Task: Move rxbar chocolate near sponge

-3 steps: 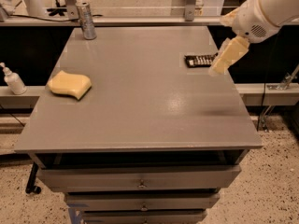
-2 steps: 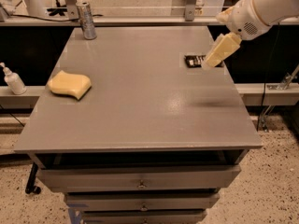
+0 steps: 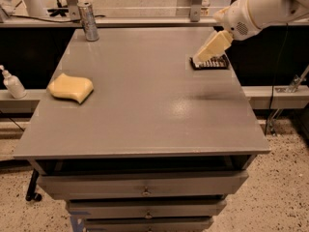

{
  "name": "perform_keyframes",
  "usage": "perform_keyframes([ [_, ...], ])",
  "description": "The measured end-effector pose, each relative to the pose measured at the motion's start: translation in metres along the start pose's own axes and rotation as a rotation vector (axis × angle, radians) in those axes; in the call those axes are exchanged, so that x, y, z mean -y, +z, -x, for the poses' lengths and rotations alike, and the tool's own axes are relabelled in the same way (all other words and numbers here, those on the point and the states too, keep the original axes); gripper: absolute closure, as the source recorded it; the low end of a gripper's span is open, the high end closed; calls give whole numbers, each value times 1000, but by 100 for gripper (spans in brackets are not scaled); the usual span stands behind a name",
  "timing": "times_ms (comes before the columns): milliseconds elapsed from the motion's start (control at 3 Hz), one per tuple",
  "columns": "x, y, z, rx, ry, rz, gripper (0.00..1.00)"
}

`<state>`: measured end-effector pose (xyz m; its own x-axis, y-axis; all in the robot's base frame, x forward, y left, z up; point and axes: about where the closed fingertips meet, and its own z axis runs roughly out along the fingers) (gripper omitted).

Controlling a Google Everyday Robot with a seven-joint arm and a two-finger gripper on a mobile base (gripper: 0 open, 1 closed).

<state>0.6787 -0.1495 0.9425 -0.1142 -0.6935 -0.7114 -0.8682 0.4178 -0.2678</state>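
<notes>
A white pump bottle stands left of the sponge, off the grey table. The sponge lies flat near the table's left edge. A metal can stands upright behind the sponge, at the far edge. The rxbar chocolate lies flat well to the right of the sponge and a little farther back, near the right edge. The gripper is tilted down over the bar's left end, at the wrapper or some way above it. I cannot tell whether it is parted or closed.

The step in hand looks like the grasp, so the task is barely begun. The bar is thin and flat, so the gripper should come right down to the table surface and take the bar across its narrow width, near the middle, not at 1 crimped end. Then lift it just clear and carry it toward the sponge's right side. Stop short so the soft foam is not shoved.
</notes>
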Motion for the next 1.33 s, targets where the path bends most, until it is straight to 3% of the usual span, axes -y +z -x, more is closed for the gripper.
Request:
perform_keyframes([
  [333,20,17,-9,9,42,-12,0],
  [1000,46,39,-77,-89,143,-9,0],
  [1333,48,45,-97,-113,171,1,18],
])
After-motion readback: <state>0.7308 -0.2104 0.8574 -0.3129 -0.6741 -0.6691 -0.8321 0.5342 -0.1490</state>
